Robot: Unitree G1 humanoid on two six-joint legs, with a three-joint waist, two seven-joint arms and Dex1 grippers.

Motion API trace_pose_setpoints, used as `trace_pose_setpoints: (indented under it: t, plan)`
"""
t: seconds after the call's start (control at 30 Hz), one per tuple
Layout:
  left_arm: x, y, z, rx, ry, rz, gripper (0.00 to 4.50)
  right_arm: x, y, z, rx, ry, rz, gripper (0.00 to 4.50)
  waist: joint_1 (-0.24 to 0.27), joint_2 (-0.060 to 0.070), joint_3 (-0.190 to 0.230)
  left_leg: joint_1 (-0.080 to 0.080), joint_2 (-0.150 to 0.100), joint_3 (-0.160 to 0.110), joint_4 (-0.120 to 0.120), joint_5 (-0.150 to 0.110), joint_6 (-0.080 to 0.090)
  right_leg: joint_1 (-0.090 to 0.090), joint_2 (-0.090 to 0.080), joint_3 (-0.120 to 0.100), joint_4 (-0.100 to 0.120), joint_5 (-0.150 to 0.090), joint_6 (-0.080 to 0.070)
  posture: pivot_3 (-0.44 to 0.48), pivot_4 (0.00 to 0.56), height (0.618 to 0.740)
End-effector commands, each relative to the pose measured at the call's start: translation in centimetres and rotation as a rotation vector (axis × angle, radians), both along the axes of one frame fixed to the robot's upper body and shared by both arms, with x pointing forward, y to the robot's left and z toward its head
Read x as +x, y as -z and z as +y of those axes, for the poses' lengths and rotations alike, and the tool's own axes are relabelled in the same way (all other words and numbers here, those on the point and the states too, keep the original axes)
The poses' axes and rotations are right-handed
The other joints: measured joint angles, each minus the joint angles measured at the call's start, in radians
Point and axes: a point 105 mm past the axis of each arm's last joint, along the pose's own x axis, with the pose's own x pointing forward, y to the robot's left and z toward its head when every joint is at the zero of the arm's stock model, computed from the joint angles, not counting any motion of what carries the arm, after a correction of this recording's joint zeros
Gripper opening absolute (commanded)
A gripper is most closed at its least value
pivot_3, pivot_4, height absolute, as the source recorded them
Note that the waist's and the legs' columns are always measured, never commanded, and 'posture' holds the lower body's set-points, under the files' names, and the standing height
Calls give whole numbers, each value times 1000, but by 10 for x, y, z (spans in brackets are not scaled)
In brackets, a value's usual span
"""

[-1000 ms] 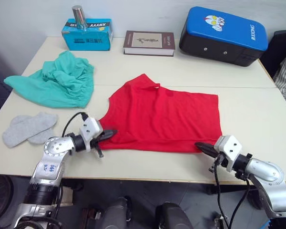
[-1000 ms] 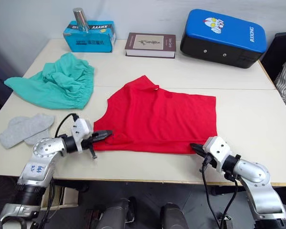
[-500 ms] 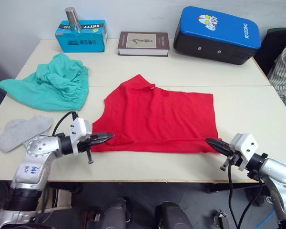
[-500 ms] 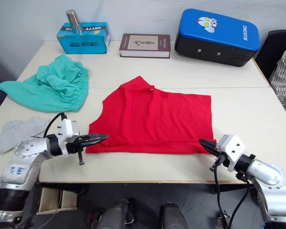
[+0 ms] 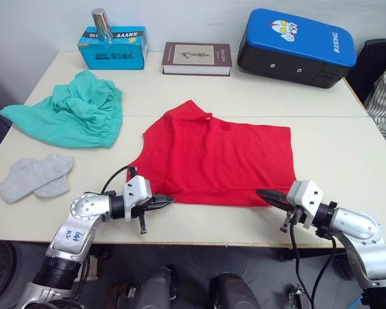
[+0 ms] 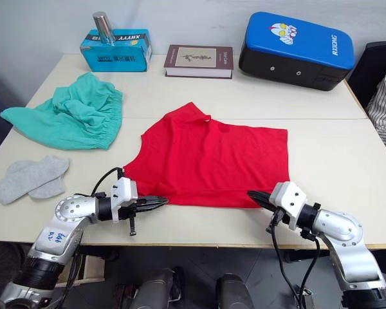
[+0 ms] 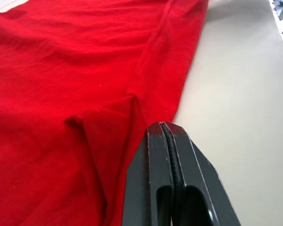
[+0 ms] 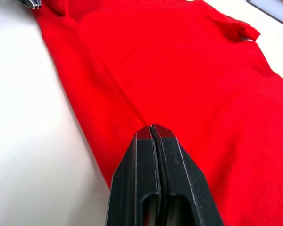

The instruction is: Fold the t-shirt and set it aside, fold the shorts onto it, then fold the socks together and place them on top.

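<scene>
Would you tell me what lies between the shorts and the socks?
Bare table in the left eye view: shorts and socks lie apart.

Counted on the counter (image 5: 347, 138): eight loose things.
One red t-shirt (image 5: 219, 158), one teal shorts (image 5: 74, 111), two grey socks (image 5: 35, 176), one book (image 5: 197, 58), one teal box (image 5: 112, 47) carrying one metal cylinder (image 5: 102, 23), one blue-and-black case (image 5: 296, 47).

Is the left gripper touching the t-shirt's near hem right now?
Touching. In the left wrist view the left gripper has its fingers pressed together, with the t-shirt puckering into folds at the tips.
</scene>
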Motion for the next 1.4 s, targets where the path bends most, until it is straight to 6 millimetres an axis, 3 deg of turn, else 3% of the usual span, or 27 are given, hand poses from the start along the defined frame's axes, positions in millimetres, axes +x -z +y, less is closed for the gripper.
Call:
trace_pose_setpoints:
  t: [0.03, 0.3, 0.5, 0.7, 0.87, 0.97, 1.07, 1.17, 1.27, 1.4]
  plan:
    - [3, -1, 4, 39, -19, -32, 24, -2, -4, 0, -1, -8, -15, 0, 0, 0, 0, 0, 0, 0, 0, 0, 0, 0, 0, 0, 0, 0, 0, 0, 150, 740]
    - [27, -1, 21, 136, -111, -103, 24, 1, -1, 1, 6, -4, -11, 0, 1, 0, 0, 0, 0, 0, 0, -1, 2, 0, 0, 0, -1, 0, 0, 0, 150, 740]
    - [34, -3, 19, 156, -105, -129, 24, 2, 2, 2, 15, -2, -11, 0, -1, 0, 0, 0, 0, 0, 0, 0, 1, 0, 0, 0, 0, 0, 0, 0, 150, 740]
    - [51, -17, 15, 119, -161, -199, 24, 2, 6, 0, 10, 1, -1, 0, 2, 0, 0, 0, 0, 0, 1, 0, 0, 0, 0, 0, 0, 0, 0, 0, 150, 740]
    - [68, -31, 24, 91, -267, -264, 24, 15, 9, -23, -65, 126, -35, 0, 2, -1, 0, 0, 0, 0, 1, 0, 0, 0, 0, 0, 0, 0, 0, 0, 150, 740]
    - [56, -33, 34, 62, -267, -231, 24, 23, 17, -55, -163, 266, -22, 0, -5, 0, 0, 0, 0, 1, 1, 0, 0, 0, 0, 0, 0, 0, 0, 0, 150, 740]
    - [31, -25, 41, 51, -241, -175, 24, 24, 12, -87, -175, 383, -51, 0, -6, 0, 0, 1, 0, 1, 0, 1, -2, 0, 0, 0, 1, 0, 0, 0, 150, 740]
    - [9, -15, 44, 52, -248, -140, 24, 17, 6, -99, -156, 386, -85, 0, -1, -1, 0, 1, 1, 1, -1, 0, -3, 0, 0, 0, 0, 0, 0, 0, 150, 740]
    - [-3, -20, 36, -26, -247, -148, 24, 10, -3, -92, -74, 347, -129, 0, 3, -1, 1, 1, 1, 0, -1, 0, -2, 0, 0, 0, 0, 0, 0, 0, 150, 740]
    - [-11, -19, 24, -75, -229, -143, 24, -1, -6, -45, 45, 209, -134, 0, 1, -1, 1, 0, 1, 0, 0, -2, 6, 1, 0, 0, -2, 0, 0, 0, 150, 740]
